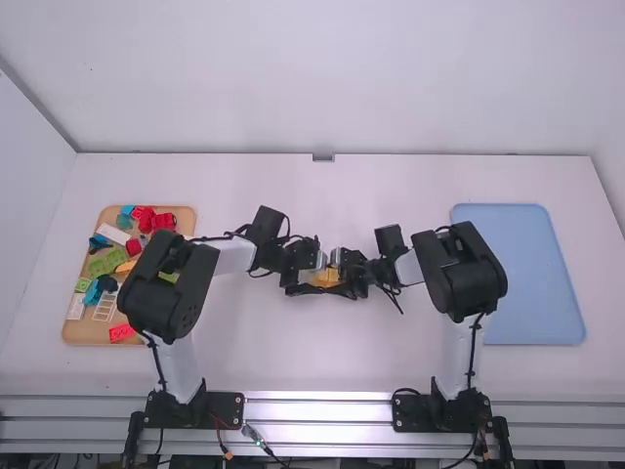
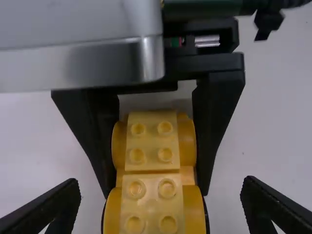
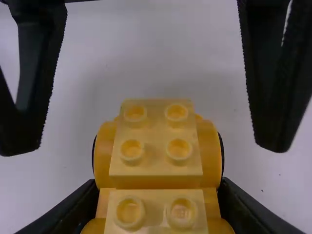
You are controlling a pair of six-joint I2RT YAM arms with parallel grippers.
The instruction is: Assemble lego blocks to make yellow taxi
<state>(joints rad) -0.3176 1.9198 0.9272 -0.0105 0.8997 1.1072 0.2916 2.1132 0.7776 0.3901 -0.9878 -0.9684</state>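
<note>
Near the table's middle, my left gripper (image 1: 309, 277) and right gripper (image 1: 348, 276) face each other at a yellow block car (image 1: 327, 278). In the left wrist view, the left gripper (image 2: 160, 190) has its fingers wide apart, one to either side of the studded yellow car (image 2: 152, 146) and touching neither side. The right gripper (image 3: 157, 190), in its own wrist view, is shut on the car (image 3: 156, 151), with its fingers against the two rounded yellow sides. The car's studs face the wrist cameras.
A tan tray (image 1: 88, 332) with several coloured blocks lies at the left, partly under the left arm. At the right, a blue tray (image 1: 527, 274) lies beyond the right arm's elbow.
</note>
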